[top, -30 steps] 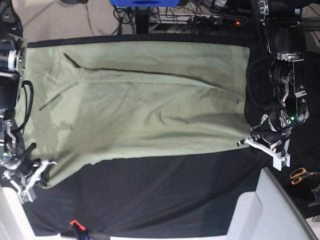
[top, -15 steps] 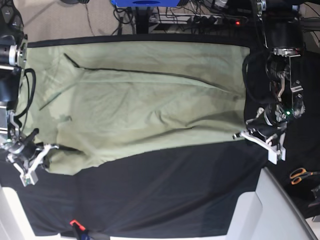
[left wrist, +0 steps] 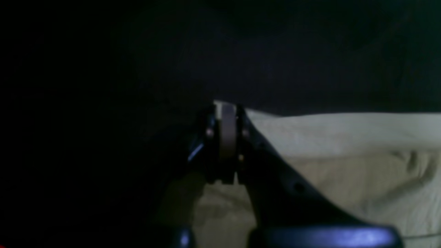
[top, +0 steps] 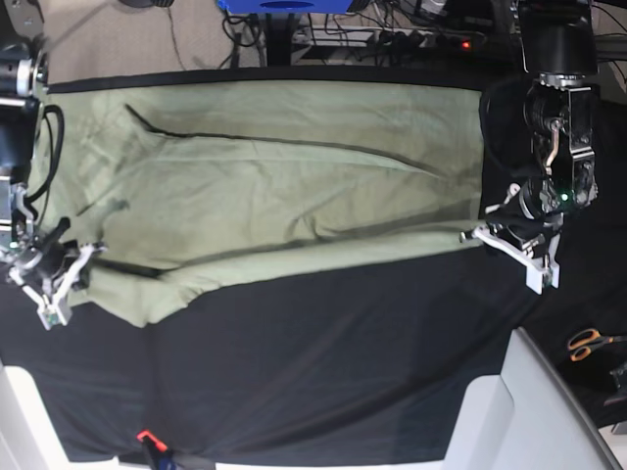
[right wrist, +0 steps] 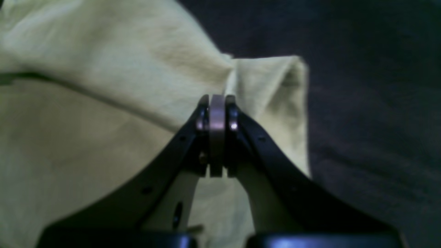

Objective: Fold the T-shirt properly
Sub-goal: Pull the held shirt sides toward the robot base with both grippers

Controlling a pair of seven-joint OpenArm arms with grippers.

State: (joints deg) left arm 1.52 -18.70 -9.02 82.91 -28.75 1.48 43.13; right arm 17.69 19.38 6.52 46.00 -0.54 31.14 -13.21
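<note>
The pale sage-green T-shirt [top: 284,186] lies spread across the black table cloth [top: 323,372], its near edge lifted and turned over toward the far side. At the base view's right, my left gripper [top: 472,235] is shut on the T-shirt's near right corner. The left wrist view shows its jaws pinched together on the T-shirt [left wrist: 344,165] at the left gripper [left wrist: 227,113]. At the base view's left, my right gripper [top: 86,257] is shut on the T-shirt's near left corner. In the right wrist view the right gripper [right wrist: 217,103] clamps a bunched fold of the T-shirt [right wrist: 103,103].
Orange-handled scissors [top: 591,342] lie at the right edge. A white bin [top: 534,411] stands at the near right corner. A small red-tipped tool [top: 149,441] sits at the table's near edge. Cables and a blue box [top: 284,6] lie beyond the far edge.
Both grippers have carried the T-shirt's near edge toward the far side of the table. The folded edge now lies farther up, and more black cloth shows in front.
</note>
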